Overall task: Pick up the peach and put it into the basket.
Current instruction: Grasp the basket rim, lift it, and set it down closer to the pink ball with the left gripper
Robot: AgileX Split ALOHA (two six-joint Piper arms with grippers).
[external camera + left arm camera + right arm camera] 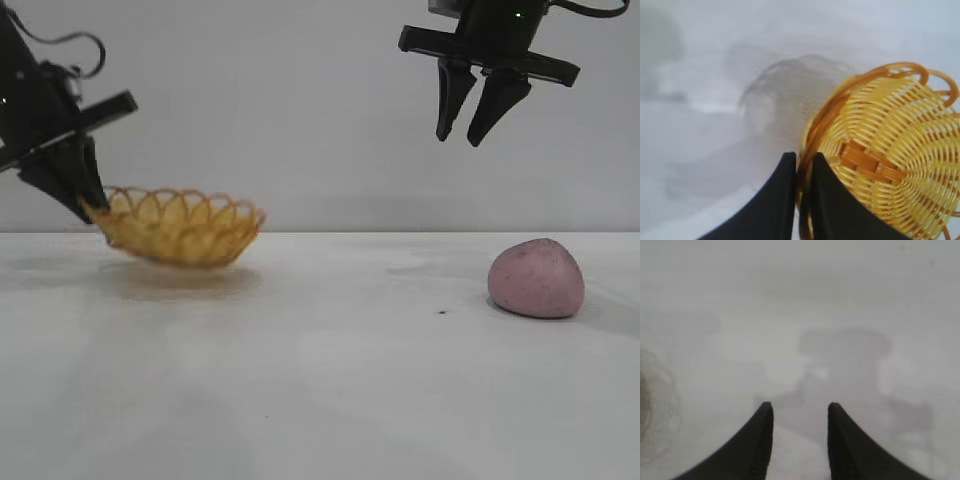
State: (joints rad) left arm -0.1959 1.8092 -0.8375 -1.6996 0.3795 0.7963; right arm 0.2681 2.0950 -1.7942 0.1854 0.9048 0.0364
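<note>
The white counter (320,380) carries the scene. The basket (180,228) sits tilted at the far left, seemingly lifted off the counter on one side, its looped rim pinched between the closed fingers of the left hand (88,208). Well to the right of the basket, the peach (536,278) lies on the counter. The right hand (478,118) hangs over bare counter to the left of the peach, fingers parted, holding nothing.

Left end effector (88,205) clamped; right end effector (472,118) raised, parted.
</note>
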